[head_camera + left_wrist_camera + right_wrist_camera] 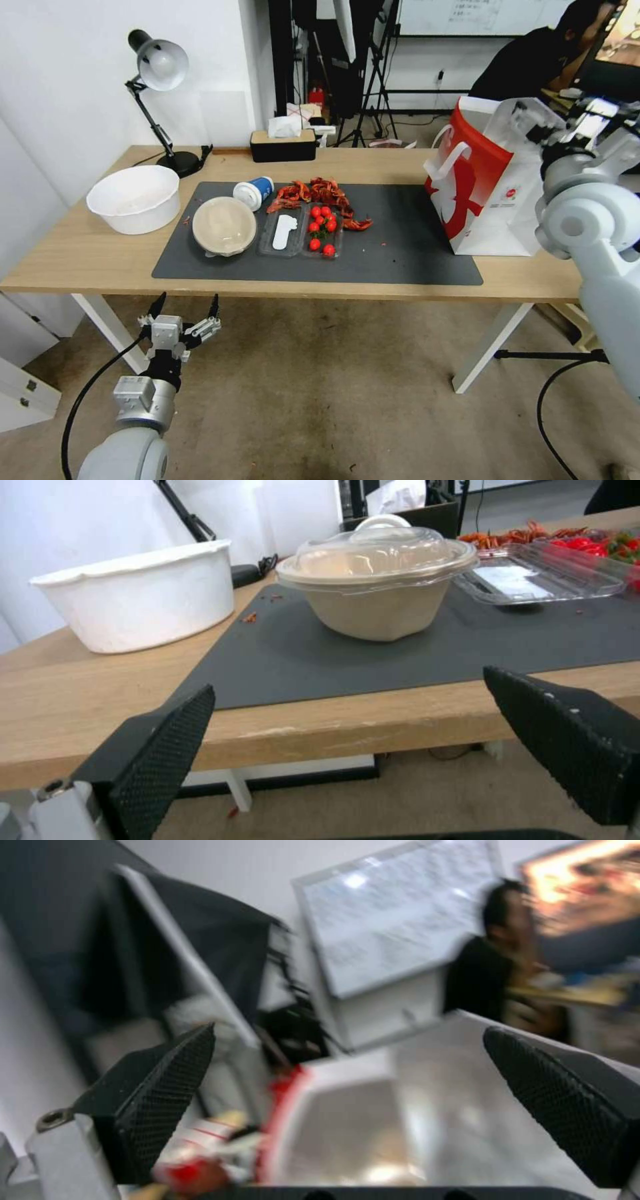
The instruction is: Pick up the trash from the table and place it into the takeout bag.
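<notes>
Left claw (187, 310) points forward in front of the table (80, 260) edge, slightly above table-top height, fingers spread wide and holding nothing. From its wrist view the lidded beige bowl (377, 587) sits ahead of the claw, on the dark grey mat (413, 655), roughly centred between the two black pads (160, 752). Blue white-lidded cup (253, 193) lies just behind the bowl, on the far side from the claw. A clear plastic tray (540, 575) with small red tomatoes and a heap of red shells (317, 193) lie beyond and to the claw's right; a white tub (140, 597) stands to its left, off the mat. Right claw (347, 1110) is raised over the open mouth of the takeout bag (490, 180), also spread wide and empty; what lies in the bag is too blurred to name. Judgement: the step in hand looks like the right claw working at the bag. To take the bowl later, the left claw can go forward over the table edge, its pads already clear of the wood. The bowl is broad and its clear domed lid flares past the rim, so take it low on the beige wall, or across the rim if the spread allows. Squeeze gently: the lid may pop. Keep clear of the tub and tray on either side.
</notes>
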Controlling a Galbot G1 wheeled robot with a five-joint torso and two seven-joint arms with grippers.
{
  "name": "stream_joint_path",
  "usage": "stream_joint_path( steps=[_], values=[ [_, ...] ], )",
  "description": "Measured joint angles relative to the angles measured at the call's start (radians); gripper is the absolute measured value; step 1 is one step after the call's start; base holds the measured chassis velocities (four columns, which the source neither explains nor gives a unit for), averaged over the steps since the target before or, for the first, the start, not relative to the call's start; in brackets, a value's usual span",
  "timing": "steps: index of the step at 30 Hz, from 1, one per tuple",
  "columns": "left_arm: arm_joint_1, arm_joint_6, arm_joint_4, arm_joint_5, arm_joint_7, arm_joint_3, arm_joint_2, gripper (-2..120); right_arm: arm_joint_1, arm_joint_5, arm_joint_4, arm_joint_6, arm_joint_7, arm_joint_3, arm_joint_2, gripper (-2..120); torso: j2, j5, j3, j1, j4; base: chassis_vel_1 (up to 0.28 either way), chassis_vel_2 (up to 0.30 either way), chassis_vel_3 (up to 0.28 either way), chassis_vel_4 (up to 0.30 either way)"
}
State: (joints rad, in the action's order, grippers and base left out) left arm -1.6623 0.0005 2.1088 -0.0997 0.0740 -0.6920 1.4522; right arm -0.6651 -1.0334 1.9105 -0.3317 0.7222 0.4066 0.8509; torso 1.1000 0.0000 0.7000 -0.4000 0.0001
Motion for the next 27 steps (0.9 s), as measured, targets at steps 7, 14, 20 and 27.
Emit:
stream_joint_path(
  steps=[7,14,20,27],
  values=[
    [0.0,0.0,0.001,0.0,0.0,0.002,0.0,100,-0.066,-0.042,0.101,0.158,-0.191,0.04,-0.021,100,0.0,0.0,0.0,0.0,-0.0001,0.0,0.0,0.0,0.0],
    [-0.003,-0.004,0.0,0.0,0.0,0.005,-0.002,100,-0.283,0.08,0.263,0.349,-0.449,0.046,-0.013,100,0.0,0.0001,0.0,0.0,-0.0003,0.0,0.0,0.0,0.0],
    [-0.01,-0.015,-0.001,-0.001,0.0,0.008,-0.008,100,-0.693,0.512,0.37,0.479,-0.547,0.017,0.135,100,0.0,-0.0003,0.0,0.0,-0.0001,0.0,0.0,0.0,0.0],
    [-0.011,-0.017,0.0,-0.002,0.0,0.012,-0.011,100,-0.9,0.718,0.369,0.549,-0.494,0.001,0.243,100,0.0,-0.0002,0.0,0.0,-0.0003,0.0,0.0,0.0,0.0]
  ],
)
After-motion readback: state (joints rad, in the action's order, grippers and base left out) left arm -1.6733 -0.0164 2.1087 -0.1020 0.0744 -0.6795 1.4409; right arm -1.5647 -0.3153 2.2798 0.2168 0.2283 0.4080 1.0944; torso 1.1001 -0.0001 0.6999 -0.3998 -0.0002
